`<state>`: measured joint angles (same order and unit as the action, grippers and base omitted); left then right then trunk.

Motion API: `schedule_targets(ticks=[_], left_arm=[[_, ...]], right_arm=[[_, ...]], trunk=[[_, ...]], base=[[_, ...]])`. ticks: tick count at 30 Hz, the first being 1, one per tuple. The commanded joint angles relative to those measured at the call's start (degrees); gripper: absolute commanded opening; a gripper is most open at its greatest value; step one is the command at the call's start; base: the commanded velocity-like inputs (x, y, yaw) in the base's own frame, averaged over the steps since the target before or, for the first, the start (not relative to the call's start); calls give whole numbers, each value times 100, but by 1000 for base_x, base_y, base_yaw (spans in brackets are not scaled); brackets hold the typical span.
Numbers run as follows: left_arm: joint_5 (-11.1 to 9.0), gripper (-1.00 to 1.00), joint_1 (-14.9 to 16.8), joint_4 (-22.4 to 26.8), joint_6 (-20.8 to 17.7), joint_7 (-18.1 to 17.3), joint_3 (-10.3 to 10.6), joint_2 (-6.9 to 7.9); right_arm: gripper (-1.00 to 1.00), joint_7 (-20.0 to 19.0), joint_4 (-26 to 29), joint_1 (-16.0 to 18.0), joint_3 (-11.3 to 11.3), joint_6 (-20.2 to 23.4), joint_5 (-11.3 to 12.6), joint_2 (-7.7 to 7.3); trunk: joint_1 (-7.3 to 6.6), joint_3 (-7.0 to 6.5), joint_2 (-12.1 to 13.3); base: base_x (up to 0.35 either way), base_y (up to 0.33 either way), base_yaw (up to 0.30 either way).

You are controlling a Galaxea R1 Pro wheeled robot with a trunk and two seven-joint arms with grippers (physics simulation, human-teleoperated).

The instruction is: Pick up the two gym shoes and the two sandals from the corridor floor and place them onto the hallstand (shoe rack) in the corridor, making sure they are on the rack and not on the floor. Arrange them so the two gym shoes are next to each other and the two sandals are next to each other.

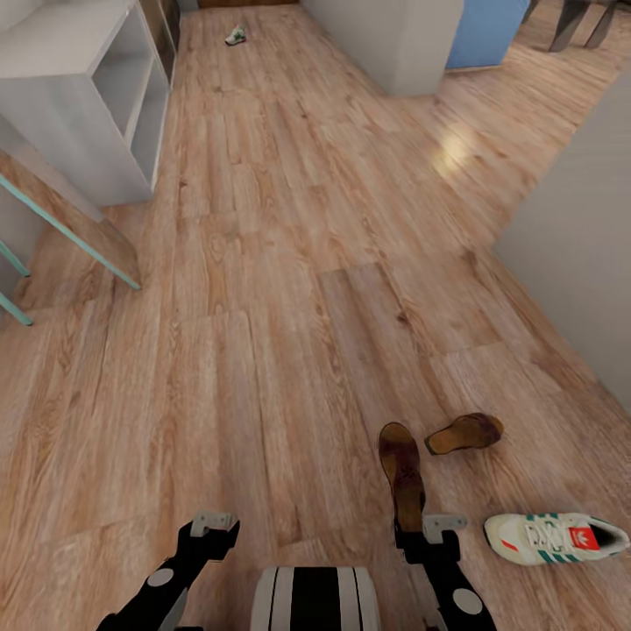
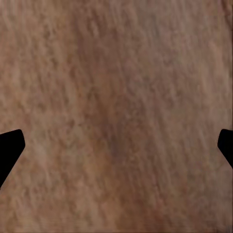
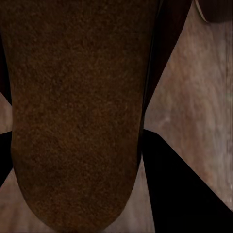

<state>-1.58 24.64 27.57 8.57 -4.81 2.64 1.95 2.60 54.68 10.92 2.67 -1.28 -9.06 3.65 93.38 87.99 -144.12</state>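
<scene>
**Shoes scattered along the corridor floor**

The corridor floor (image 1: 289,289) is light brown wood-grain plank, running between a pale grey-white hallstand (image 1: 83,105) on the left and grey walls on the right, with a blue panel (image 1: 486,31) at the far end.

Close to the robot, on the right, stands one gym shoe (image 1: 555,536) on its sole: cream-white, green side stripes, white laces and a red tongue label with a small white mark too blurred to read. The second gym shoe (image 1: 235,36) lies far down the corridor, near the hallstand's far end, small and pale with a touch of green.

Two dark brown sandals sit between them. One sandal (image 1: 464,433) lies loose on the floor, just beyond the near gym shoe and apart from it. The other sandal (image 1: 402,473) points away from the robot, its heel end at the right pincer (image 1: 427,530). In the right wrist view its brown, grainy sole (image 3: 77,111) runs between the two dark fingers (image 3: 179,184), which stand on either side of it; the right pincer looks to be grasping this sandal.

The left pincer (image 1: 213,526) hangs over bare floor, released, its fingertips (image 2: 9,150) spread wide in the left wrist view with nothing but planks between them.
</scene>
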Motion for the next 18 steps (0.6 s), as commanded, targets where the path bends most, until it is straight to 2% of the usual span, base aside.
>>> schedule_targets(ticks=[1, 4, 8, 11, 16, 18], left_arm=[[-19, 100, -2, -7, 24, 2, 27, 6], [-24, 100, -20, -98, 43, 7, 27, 5], [-35, 100, -101, -227, 201, 6, 27, 4], [-41, 100, -252, -257, 498, 10, 27, 6], [-43, 100, -520, -276, 720, 26, 17, 11], [-49, 100, -709, -264, 763, 40, -94, 18]], right_arm=[[-100, 10, 2, 1, 13, -13, -45, -16], [-100, 18, 23, -1, 10, -19, -50, -140], [-100, 90, 24, -17, 15, -117, -49, -208], [-100, 144, 8, -62, 15, -493, -51, -225], [-100, 178, -11, -485, 17, -1148, -53, -232], [-100, 185, -14, -771, 55, -1389, -52, -269]], trunk=[[-3, -26, 1], [-11, -111, 5], [-21, -224, 10], [-29, -309, 14], [-42, -451, 21], [-47, -507, 23]], base=[[0, 0, -242], [0, 0, -244], [0, 0, -245], [0, 0, -246], [0, 0, -246], [0, 0, -246]])
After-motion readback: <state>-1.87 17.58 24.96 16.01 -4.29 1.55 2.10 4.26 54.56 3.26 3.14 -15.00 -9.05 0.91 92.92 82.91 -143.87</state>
